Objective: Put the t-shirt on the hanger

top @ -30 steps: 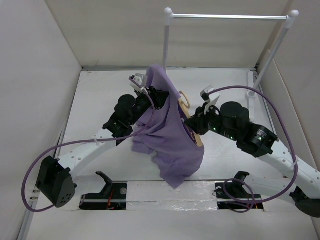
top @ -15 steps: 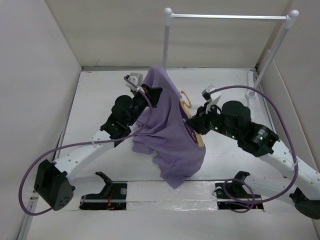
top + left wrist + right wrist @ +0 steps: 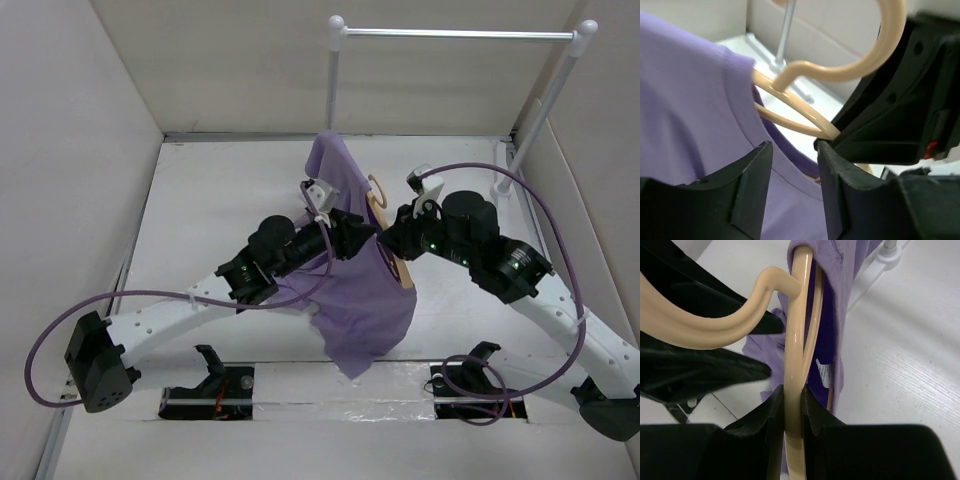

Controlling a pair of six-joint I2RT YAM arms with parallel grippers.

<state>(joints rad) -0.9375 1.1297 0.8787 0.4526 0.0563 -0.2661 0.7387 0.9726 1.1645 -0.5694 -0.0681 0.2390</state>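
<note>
Mid-threading, with left gripper (image 3: 794,175) poised jaws apart at the collar (image 3: 747,135) just left of the hanger (image 3: 795,340), shirt (image 3: 360,300) draped over its far shoulder, right gripper (image 3: 791,405) clamped on its bare near arm, and next, likely, pinching that collar and drawing it across.

Purple t-shirt (image 3: 360,300) drapes over the beige plastic hanger (image 3: 794,365), one shoulder inside its collar, hook exposed.

The black fingers (image 3: 771,415) pinch the beige hanger (image 3: 793,355) between them, its far end tucked inside the purple t-shirt (image 3: 840,300) above the white counter (image 3: 900,370).
</note>
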